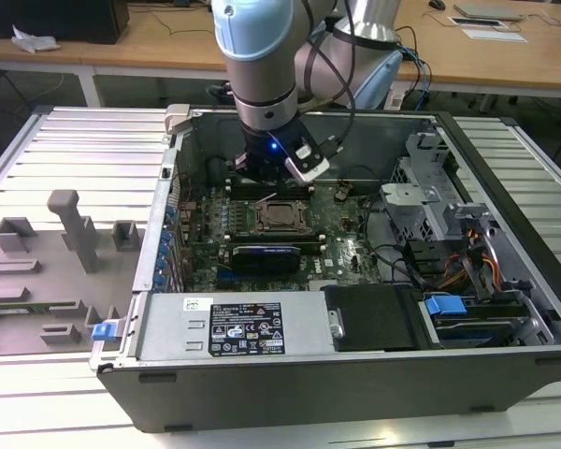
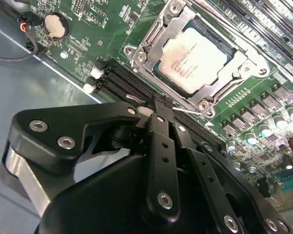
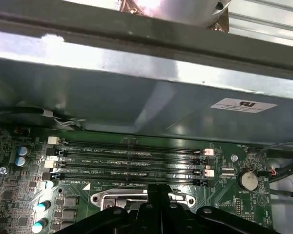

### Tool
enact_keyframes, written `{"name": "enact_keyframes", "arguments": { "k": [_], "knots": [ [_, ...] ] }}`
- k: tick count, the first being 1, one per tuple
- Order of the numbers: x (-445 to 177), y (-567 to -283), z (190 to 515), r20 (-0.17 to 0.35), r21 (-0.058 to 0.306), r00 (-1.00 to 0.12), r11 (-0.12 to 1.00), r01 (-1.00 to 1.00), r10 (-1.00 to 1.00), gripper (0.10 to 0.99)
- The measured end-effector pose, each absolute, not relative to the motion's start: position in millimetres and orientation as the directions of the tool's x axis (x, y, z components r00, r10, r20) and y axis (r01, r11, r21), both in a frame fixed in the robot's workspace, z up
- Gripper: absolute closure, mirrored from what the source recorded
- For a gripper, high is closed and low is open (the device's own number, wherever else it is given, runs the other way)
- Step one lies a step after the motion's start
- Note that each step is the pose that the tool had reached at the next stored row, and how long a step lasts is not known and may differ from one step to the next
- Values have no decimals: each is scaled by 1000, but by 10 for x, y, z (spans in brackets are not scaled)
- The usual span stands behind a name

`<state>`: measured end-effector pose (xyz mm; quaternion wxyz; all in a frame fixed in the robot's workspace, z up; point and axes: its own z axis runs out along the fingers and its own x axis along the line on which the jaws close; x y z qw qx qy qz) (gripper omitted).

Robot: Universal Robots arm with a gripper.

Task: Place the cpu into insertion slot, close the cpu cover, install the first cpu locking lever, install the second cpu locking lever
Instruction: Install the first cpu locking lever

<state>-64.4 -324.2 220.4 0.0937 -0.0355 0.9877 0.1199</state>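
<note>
The cpu [image 2: 195, 58], a square chip with a silvery top, lies in the insertion slot [image 2: 205, 105] on the green board. The cpu cover [image 2: 158, 34] is down over the chip's edges. A thin wire locking lever [image 2: 186, 111] sticks up at an angle from the socket's corner, right by my fingertips. A second wire lever [image 2: 234, 27] lies along the opposite side. My gripper [image 2: 158, 103] is shut, with nothing visible between its black fingers, and its tips sit at the socket's edge beside the memory slots. In the exterior view the gripper [image 1: 266, 178] hangs just behind the cpu [image 1: 280, 216].
Long black memory slots [image 3: 132, 161] run between the socket and the case wall [image 3: 136, 92]. A black expansion card [image 1: 266, 254] lies in front of the socket. A coin battery [image 2: 56, 25], drive cage [image 1: 421, 201] and cables [image 1: 430, 271] crowd the case. A grey fixture plate [image 1: 47, 271] lies outside.
</note>
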Motion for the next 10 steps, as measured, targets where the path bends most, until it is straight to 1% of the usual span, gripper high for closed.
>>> {"name": "enact_keyframes", "arguments": {
  "k": [1, 10],
  "knots": [
    [-617, -3230, 2198, -188, 216, -981, 972, -91, -50, 980],
    [-579, -3113, 2186, -183, 189, -982, 978, -87, -52, 980]
  ]
}}
